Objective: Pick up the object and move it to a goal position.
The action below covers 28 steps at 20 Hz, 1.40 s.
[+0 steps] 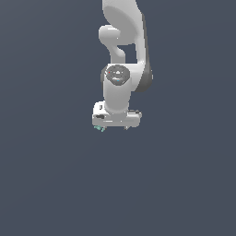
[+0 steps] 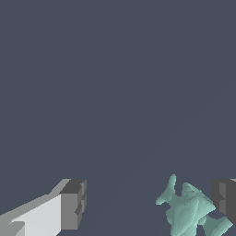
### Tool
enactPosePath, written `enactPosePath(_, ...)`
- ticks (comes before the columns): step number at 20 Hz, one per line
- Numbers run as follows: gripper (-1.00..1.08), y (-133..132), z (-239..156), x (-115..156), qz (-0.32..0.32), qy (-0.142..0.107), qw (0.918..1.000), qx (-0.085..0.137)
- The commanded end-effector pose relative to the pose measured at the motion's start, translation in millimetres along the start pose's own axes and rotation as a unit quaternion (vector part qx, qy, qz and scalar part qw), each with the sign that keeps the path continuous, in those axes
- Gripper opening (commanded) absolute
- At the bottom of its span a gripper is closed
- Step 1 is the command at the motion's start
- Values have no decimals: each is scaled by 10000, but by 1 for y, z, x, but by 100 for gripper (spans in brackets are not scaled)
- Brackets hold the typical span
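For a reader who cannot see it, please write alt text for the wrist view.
A knobbly teal-green object sits between the two dark fingertips of the open claw, close beside one fingertip and far from the other. Everything behind is plain dark grey-blue.

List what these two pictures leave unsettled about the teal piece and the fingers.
- Teal piece, wrist view: its lower part is cut off by the picture edge.
- Same piece, exterior view: a speck under the gripper, too small for shape.
- Contact: one finger sits close to it; touching cannot be told.
- Goal position: no marker in either view.
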State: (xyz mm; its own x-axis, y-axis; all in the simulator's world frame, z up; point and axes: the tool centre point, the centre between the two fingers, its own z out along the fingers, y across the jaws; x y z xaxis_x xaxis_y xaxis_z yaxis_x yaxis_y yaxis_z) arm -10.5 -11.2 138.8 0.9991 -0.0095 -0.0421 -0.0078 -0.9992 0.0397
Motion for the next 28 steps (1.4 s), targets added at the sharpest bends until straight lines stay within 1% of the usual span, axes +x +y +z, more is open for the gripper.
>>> enactPosePath(1,100,0,0,0,0,0,10000,0)
enactPosePath(10,100,12,-13,2,47,163,9999,11)
enactPosePath(18,100,14,-11,0,117,159,9998,21)
enactPosePath(24,100,26,1,-13,506,157,9986,71)
enactPosePath(28,100,40,13,-29,950,155,9953,122)
